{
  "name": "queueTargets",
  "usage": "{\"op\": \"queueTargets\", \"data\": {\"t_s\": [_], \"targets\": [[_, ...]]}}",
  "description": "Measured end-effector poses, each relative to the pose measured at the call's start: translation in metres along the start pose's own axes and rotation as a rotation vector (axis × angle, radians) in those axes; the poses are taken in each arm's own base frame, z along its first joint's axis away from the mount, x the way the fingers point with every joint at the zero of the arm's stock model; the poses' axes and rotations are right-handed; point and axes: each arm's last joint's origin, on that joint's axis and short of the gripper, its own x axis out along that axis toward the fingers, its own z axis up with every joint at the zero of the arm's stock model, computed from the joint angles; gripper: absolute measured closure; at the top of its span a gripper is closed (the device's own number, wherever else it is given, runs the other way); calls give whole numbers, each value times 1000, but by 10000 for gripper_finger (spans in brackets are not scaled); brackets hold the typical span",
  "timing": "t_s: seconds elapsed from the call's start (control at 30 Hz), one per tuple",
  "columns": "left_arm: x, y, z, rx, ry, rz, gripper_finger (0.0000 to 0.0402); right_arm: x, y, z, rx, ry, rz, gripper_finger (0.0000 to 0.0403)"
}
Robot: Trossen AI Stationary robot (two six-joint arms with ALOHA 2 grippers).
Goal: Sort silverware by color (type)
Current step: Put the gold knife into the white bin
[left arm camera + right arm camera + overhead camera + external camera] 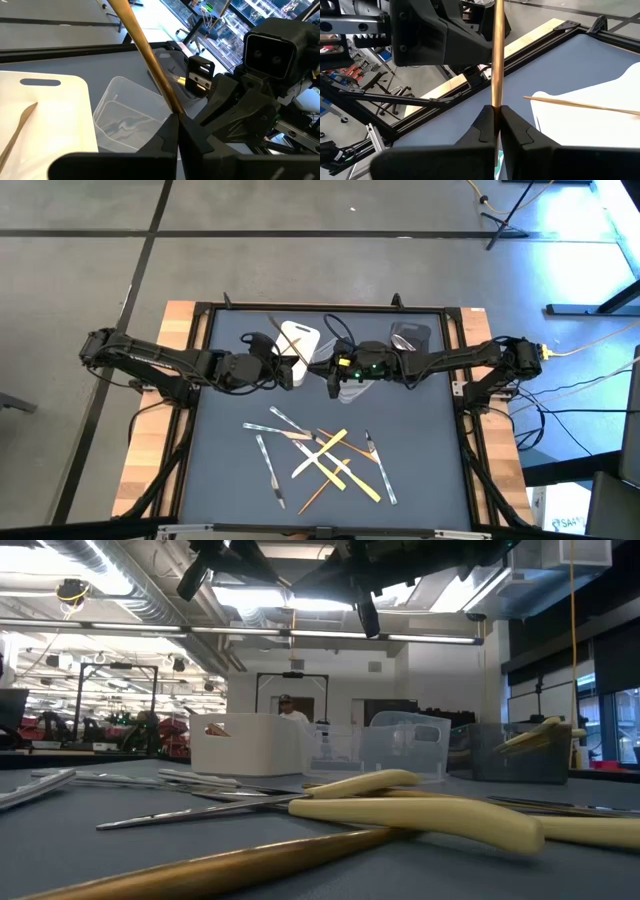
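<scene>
A tan-orange wood-like utensil (145, 47) hangs in the air above the tubs at the far side of the table. Both grippers are shut on it. My left gripper (298, 370) comes from the left and my right gripper (335, 377) from the right, and they meet over the white tub (300, 340) and the clear tub (125, 115). Another wood-like utensil (20, 125) lies flat in the white tub. The rest of the silverware (320, 455), clear, yellow and wood-like, lies in a loose heap on the mat. My left gripper pinches the wood-like utensil's slim shaft (170, 102) between its two fingers. The utensil runs on past the fingertips, slanting away, lifted clear above the tubs. My right gripper pinches the same shaft (496, 100) between its two fingertips. The utensil runs straight out ahead along the fingers, clear of the table.
A dark grey tub (410, 338) at the far right holds yellow utensils (530, 735). The clear tub holds clear utensils. The mat is bare at the near left and near right of the heap. A black frame (195, 380) borders the mat.
</scene>
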Motion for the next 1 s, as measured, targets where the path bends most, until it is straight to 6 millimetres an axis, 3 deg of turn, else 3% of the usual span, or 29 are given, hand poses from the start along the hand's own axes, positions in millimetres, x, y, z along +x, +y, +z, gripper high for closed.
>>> {"op": "queueTargets", "data": {"t_s": [0.27, 0.67, 1.0], "targets": [[0, -1, -1, 40, 35, -32, 399, 0, 0, 0, 0, 3, 7, 402], [0, -1, -1, 74, 29, -28, 325, 0, 1, 0, -1, 6, 18, 402], [0, -3, 3, 45, -29, -28, 326, 0, 1, 0, -1, 4, 19, 402]]}}
